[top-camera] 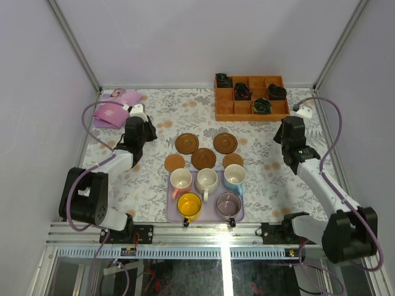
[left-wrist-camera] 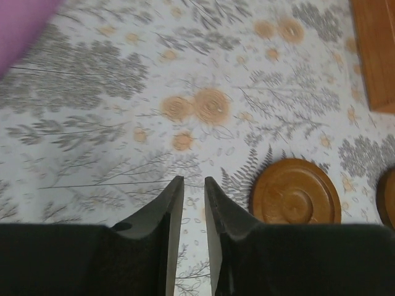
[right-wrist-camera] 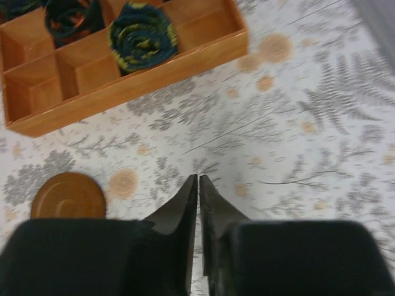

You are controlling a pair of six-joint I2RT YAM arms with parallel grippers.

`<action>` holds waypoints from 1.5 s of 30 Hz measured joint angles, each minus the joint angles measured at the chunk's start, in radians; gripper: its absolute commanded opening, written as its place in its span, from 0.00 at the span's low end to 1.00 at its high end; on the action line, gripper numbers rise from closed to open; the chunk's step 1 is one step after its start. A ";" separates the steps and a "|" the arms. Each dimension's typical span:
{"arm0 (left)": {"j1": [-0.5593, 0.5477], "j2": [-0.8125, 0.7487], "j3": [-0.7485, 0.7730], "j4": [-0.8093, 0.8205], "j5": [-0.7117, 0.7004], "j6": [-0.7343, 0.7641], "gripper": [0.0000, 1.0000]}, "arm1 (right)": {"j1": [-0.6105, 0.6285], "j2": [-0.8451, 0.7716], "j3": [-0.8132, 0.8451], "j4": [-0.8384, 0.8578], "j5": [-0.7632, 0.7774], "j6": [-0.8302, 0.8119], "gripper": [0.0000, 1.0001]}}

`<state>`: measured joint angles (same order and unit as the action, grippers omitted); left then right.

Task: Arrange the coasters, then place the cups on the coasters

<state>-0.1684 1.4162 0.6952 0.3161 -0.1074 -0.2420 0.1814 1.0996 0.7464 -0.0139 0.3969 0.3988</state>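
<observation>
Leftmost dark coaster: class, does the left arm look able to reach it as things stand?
Probably yes: the coaster lies just right of the left gripper, with only bare tablecloth between them.

Spotting five brown coasters (top-camera: 203, 158) flat in a tight cluster. Counting five cups (top-camera: 206, 180) upright just beside, in two rows.

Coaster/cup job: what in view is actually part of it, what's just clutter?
Job: five brown coasters; five cups.
Lying about: lavender tray under the cups; orange compartment box; dark rolled bundles in it; pink cloth.
</observation>
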 measured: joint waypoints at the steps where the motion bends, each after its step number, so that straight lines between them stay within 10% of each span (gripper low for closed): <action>1: 0.000 0.032 0.016 0.000 0.032 -0.006 0.10 | 0.000 0.034 0.013 0.000 -0.030 -0.002 0.00; 22: -0.056 0.316 0.179 0.000 0.436 -0.042 0.00 | 0.119 0.517 0.134 0.100 -0.492 0.005 0.00; 45: -0.127 0.476 0.294 -0.066 0.498 -0.068 0.00 | 0.162 0.816 0.348 0.192 -0.724 0.050 0.00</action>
<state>-0.2958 1.8919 0.9890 0.2497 0.3904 -0.3099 0.3431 1.9156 1.0939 0.1780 -0.3275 0.4484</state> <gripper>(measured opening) 0.001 0.010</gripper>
